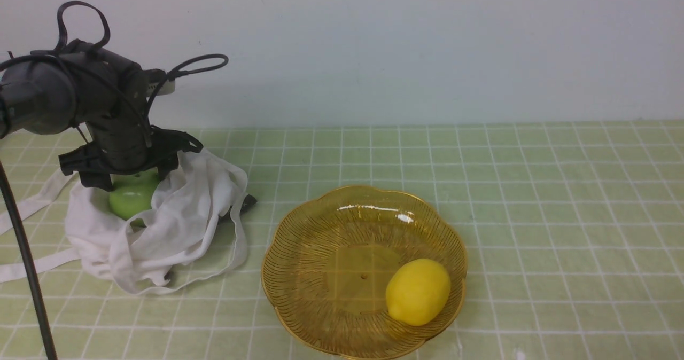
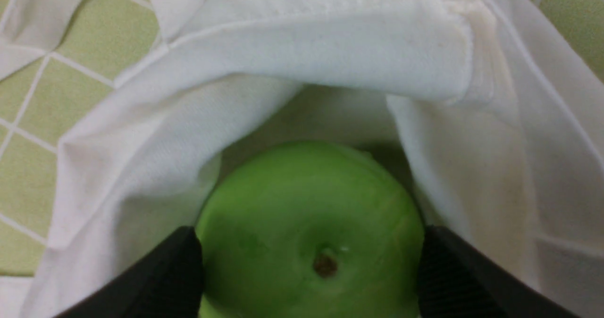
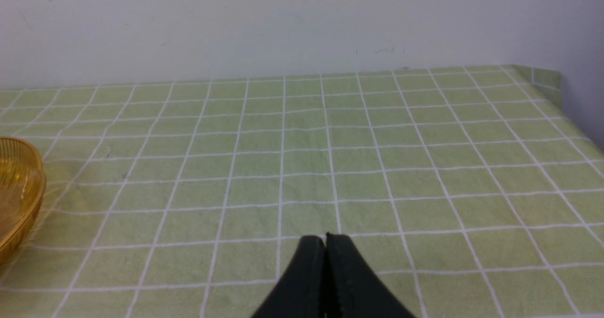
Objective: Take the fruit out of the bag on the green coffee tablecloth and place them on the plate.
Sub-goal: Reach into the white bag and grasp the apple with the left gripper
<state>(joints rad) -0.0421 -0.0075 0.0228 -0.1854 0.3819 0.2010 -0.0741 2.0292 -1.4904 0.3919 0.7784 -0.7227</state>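
"What could go wrong with that white cloth bag (image 1: 181,210)?"
"If a fold gets pinched, it could drag along."
"And the apple (image 2: 292,205)?"
"Round, glossy green, brown-stemmed, lying in the bag's mouth, gripped between the left claw's fingers (image 2: 311,266). The right claw (image 3: 325,261) is closed, empty."

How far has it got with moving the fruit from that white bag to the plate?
Partly done: the lemon sits in the amber plate. In hand: the left gripper has its jaws around the green apple, which is still in the white bag. Left to do: lift the apple out and set it on the plate.
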